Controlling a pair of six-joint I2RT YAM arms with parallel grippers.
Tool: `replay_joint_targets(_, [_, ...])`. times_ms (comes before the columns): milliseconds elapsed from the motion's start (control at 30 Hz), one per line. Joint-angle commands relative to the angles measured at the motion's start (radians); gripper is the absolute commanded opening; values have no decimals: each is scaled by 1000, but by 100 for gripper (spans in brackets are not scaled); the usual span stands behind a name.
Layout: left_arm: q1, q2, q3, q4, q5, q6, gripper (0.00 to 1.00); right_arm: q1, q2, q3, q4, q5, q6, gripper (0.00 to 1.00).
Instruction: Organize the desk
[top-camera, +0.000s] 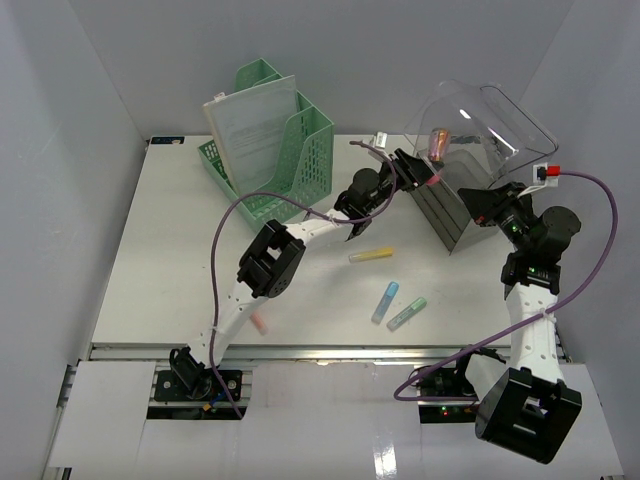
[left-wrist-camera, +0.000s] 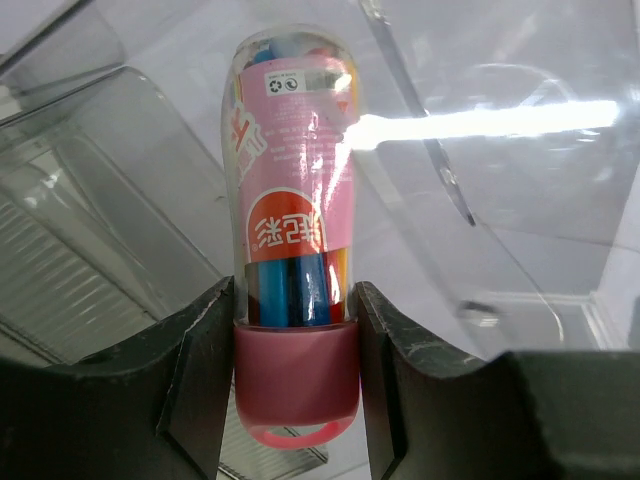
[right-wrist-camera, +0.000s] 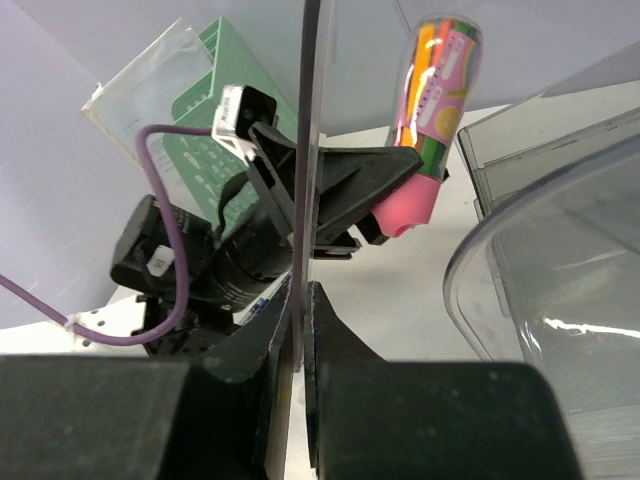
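Left gripper (left-wrist-camera: 293, 305) fills the bottom of its wrist view, half closed and clamped on the pink cap of a clear tube (left-wrist-camera: 293, 150) of markers. The tube's pink label bears white Chinese characters, upside down. Right gripper (right-wrist-camera: 298, 310) is pinched tight on the edge of a clear lid (top-camera: 480, 115). The white desk (top-camera: 170, 260) spans mid-frame in the top view, with a bin (top-camera: 445, 215) upper right, a green rack (top-camera: 290, 150) upper left and three loose pens (top-camera: 385, 300) at centre.
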Motion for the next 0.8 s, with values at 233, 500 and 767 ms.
replay_joint_targets(233, [-7,109,215,-18,-108,-148,8,-9,-45,82,85,-36,28,8])
replay_joint_targets(500, [-24,111,226,-27,-203,-187,8,-12,-48,78,80,-28,30,8])
replay_joint_targets(767, [-56,125,294,-104,-287,-166,9,-12,-51,81,76,-24,30,8])
